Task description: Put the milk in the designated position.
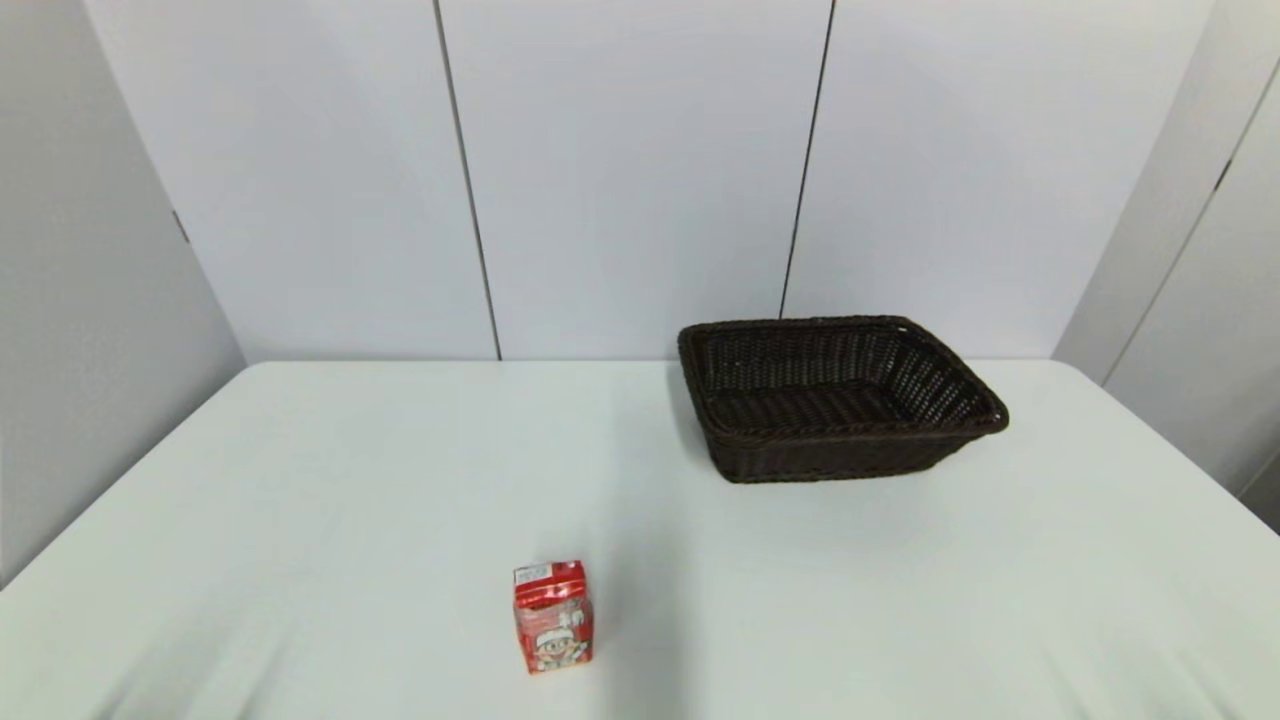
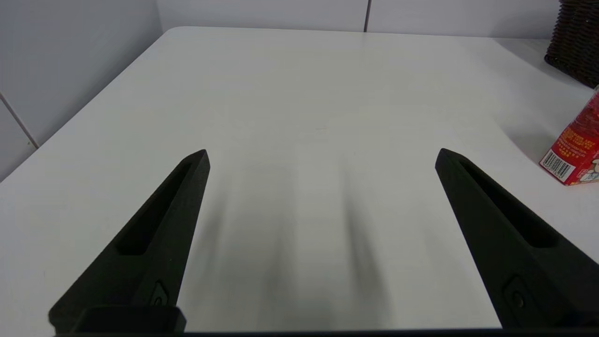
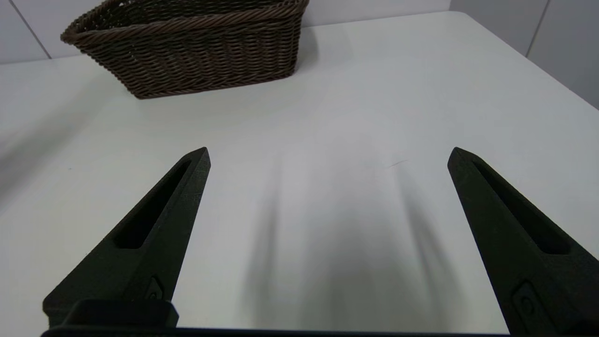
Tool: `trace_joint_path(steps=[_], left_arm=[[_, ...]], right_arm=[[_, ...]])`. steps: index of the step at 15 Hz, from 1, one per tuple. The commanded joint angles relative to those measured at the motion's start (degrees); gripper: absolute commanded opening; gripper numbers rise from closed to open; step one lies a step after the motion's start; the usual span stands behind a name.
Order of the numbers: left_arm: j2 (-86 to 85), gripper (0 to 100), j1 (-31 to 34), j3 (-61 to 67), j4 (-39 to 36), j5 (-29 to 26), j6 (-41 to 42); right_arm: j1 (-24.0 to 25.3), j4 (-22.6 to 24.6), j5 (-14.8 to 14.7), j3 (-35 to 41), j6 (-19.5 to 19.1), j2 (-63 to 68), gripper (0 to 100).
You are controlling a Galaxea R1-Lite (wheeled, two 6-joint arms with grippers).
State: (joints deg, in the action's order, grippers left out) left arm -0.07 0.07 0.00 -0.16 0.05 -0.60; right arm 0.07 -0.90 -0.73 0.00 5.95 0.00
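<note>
Head view: milk carton [image 1: 553, 617] upright near tabletop [image 1: 350, 480] front edge, ungrasped. Left gripper [image 2: 322, 157], right gripper [image 3: 328, 154] spread wide. Easily toppled if clipped off-centre.

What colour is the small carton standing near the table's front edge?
The small box-shaped milk carton is red, with a white cartoon figure on its front; the head view shows it best.

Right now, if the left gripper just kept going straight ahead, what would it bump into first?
Probably nothing: the open left gripper points across bare table toward the far wall. The milk sits off to one side, outside its line.
</note>
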Motion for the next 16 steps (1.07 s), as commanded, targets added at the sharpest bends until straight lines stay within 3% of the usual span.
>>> trace_joint_path(steps=[1, 11, 16], left_arm=[[0.07, 100, 0.01, 0.00, -0.02, 0.04, -0.11], [1.30, 100, 0.10, -0.18, 0.42, 0.13, -0.02], [19.94, 100, 0.10, -10.81, -1.34, 0.13, 6.40]], right_arm=[[0.01, 0.02, -0.06, 0.00, 0.03, 0.00, 100], [0.01, 0.02, -0.06, 0.00, 0.03, 0.00, 100], [0.01, -0.06, 0.03, 0.00, 0.03, 0.00, 100]])
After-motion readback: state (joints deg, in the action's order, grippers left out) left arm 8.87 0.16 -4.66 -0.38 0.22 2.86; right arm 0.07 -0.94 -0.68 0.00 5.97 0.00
